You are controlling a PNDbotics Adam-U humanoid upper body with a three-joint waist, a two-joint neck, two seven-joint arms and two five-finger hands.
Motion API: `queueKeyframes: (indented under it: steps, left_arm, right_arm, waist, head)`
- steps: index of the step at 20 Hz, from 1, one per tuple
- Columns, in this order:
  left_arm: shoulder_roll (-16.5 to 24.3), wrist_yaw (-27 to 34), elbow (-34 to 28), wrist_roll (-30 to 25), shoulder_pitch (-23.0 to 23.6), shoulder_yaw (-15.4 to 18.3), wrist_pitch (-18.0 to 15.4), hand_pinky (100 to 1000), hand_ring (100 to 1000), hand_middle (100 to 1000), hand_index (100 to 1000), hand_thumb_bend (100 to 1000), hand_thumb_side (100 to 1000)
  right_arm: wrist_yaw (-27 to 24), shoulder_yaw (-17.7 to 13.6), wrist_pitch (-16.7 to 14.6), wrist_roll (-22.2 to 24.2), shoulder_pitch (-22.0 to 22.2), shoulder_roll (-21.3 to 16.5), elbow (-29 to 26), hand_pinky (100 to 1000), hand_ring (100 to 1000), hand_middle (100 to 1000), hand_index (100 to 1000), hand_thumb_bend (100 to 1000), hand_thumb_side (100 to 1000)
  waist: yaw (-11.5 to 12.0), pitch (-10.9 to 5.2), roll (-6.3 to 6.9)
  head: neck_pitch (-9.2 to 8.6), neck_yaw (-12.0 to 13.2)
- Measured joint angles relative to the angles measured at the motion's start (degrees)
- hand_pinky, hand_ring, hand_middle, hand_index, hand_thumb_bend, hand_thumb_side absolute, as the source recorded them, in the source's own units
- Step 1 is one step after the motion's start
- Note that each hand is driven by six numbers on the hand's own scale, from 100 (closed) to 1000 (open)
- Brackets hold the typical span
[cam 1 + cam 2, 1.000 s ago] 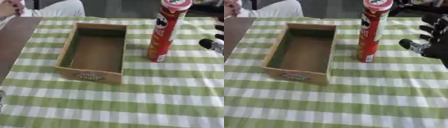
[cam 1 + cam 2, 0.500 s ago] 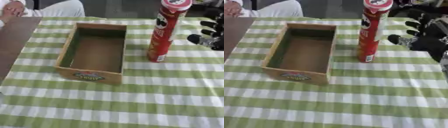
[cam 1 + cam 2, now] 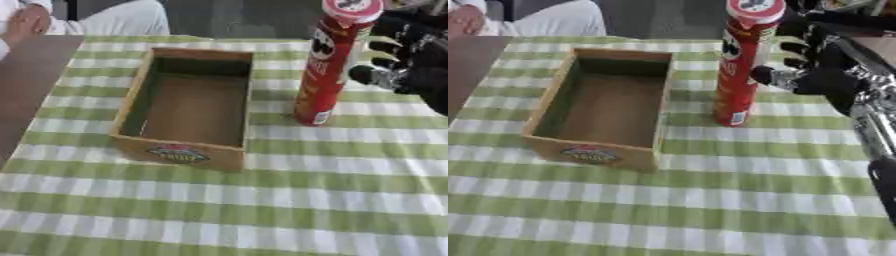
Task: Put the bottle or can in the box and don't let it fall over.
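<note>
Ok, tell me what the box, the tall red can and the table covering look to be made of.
The box looks like wood with dark green inner walls: tan boards with a matte brown floor and a printed label on its near wall. The tall red can seems to be printed cardboard with a glossy wrap and a pale lid, probably plastic. The table covering looks like soft matte fabric in green and white checks, though it could be coated.

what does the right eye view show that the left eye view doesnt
Only the right eye view shows the right hand whole, with its silver wrist and forearm running down the right edge. Only the left eye view shows more of the brown bare surface at the far left, beside the checked cloth. Both show the tall red can standing upright on the cloth, the empty wooden box to its left, and the hand open just right of the can, not clearly touching it.
</note>
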Motion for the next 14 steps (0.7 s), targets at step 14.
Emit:
queueKeyframes:
  steps: [14]
  left_arm:
    - [-0.5,0.1,0.1,-0.2,-0.1,0.0,-0.1,671,704,647,716,300,602]
  right_arm:
    - [0.1,0.7,0.6,1.2,-4.0,3.1,5.1,989,1000,1000,994,639,100]
  waist:
    - [0.7,0.06,-0.03]
  head:
    - [-0.32,-0.6]
